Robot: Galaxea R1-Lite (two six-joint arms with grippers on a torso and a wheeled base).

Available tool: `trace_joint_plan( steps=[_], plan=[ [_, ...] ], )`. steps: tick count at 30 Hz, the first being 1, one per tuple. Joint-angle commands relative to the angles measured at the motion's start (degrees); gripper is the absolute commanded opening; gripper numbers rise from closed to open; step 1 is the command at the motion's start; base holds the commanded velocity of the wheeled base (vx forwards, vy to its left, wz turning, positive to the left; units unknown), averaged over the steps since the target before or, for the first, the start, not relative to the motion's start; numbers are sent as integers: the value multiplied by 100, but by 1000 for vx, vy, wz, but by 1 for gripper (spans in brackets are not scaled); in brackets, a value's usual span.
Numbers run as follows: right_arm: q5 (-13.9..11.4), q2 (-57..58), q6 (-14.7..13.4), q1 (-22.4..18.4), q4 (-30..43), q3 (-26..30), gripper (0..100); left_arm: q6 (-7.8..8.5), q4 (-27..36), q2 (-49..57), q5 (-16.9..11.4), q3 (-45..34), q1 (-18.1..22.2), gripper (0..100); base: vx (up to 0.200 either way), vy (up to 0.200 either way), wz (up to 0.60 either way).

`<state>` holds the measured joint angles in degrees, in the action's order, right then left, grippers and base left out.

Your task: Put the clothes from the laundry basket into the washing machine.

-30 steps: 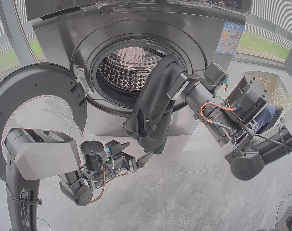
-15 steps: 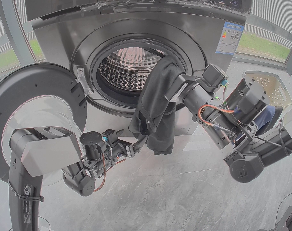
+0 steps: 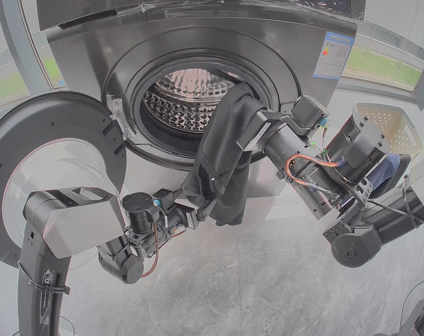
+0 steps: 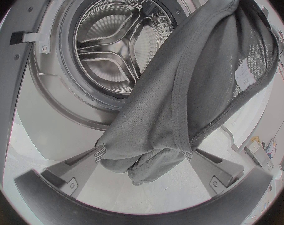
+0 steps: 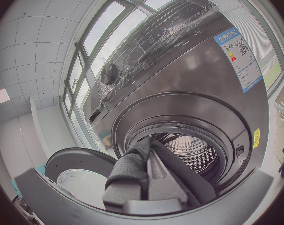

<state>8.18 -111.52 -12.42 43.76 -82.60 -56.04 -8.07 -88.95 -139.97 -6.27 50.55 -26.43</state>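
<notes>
Dark shirt [image 5: 129, 167] within right pincer [image 5: 146, 175], per right wrist view

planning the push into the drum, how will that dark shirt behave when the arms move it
Likely floppy: the shirt drapes limp from the right tool and bunches below. Probably light: it looks like thin mesh cloth. Its hanging end, inside the open left tool, may catch on the drum rim unless lifted.

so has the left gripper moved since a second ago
Yes, the left gripper has moved toward the silver washing machine, now straddling the hanging dark grey garment.
</notes>
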Motion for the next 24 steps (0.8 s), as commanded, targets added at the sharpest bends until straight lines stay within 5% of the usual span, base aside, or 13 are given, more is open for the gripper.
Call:
trace_joint_plan(
  steps=[1,3,4,24],
  plan=[
    [-1,-10,-6,9,-10,5,0,-2,-25,-136,3,192,24,100,0,0,0],
    [-1,-10,-6,1,-28,23,0,-2,-34,-144,3,244,24,100,0,0,0],
    [-1,-10,3,1,-28,41,0,-2,-25,-136,11,280,24,0,0,0,0],
    [-1,-1,-6,-105,-37,111,0,-37,-61,682,3,-415,33,0,0,0,0]
  ],
)
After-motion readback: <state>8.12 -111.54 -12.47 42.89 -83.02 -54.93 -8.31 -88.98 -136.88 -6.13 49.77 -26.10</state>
